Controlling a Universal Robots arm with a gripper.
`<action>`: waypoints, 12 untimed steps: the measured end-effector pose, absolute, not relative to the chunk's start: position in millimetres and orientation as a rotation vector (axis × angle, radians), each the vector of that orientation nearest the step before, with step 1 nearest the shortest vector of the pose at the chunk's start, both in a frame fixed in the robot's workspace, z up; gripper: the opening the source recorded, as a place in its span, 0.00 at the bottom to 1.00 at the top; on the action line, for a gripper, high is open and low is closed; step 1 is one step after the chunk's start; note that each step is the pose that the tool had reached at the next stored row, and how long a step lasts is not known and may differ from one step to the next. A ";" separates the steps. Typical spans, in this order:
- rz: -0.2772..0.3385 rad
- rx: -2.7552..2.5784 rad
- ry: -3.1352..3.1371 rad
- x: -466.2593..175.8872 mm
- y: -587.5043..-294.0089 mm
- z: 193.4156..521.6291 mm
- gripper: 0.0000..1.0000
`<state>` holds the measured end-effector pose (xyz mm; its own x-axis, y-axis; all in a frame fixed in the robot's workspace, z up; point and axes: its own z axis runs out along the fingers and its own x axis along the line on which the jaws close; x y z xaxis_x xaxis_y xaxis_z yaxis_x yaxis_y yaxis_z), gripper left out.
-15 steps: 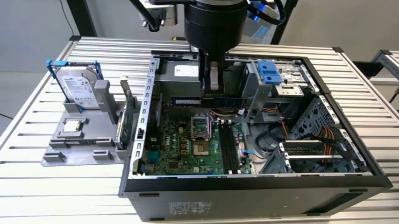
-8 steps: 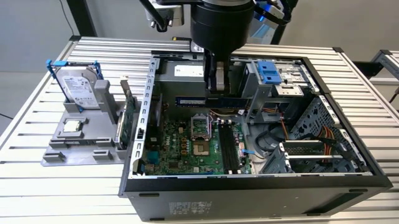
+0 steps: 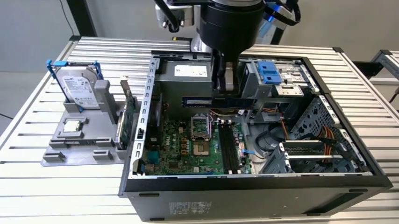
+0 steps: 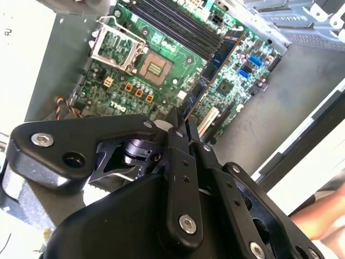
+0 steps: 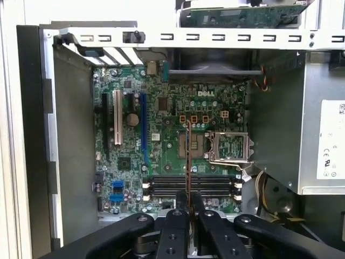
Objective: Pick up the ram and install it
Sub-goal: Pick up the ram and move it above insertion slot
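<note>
Black jaws clamped on thin, flat, bluish ram point(image 3: 198, 100), above green motherboard point(image 3: 181, 149), open metal case point(image 3: 262, 198), ribbed aluminium desk point(image 3: 62, 186)

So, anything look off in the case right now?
The ram clamped in the pincer is turned crosswise to the black memory slots on the motherboard, not lined up with them. Nothing else stands out.
</note>
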<state>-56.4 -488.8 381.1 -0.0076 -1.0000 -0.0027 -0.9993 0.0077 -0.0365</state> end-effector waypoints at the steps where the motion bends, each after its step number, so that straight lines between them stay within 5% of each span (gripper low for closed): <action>1: -0.037 -2.193 2.210 -55.2 -488.8 381.1 0.00; 12: -0.037 -2.192 2.211 -42.4 -488.8 381.1 0.00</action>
<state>-42.4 -488.8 381.1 -0.0084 -1.0000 -0.0027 -0.9993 0.0085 -0.0364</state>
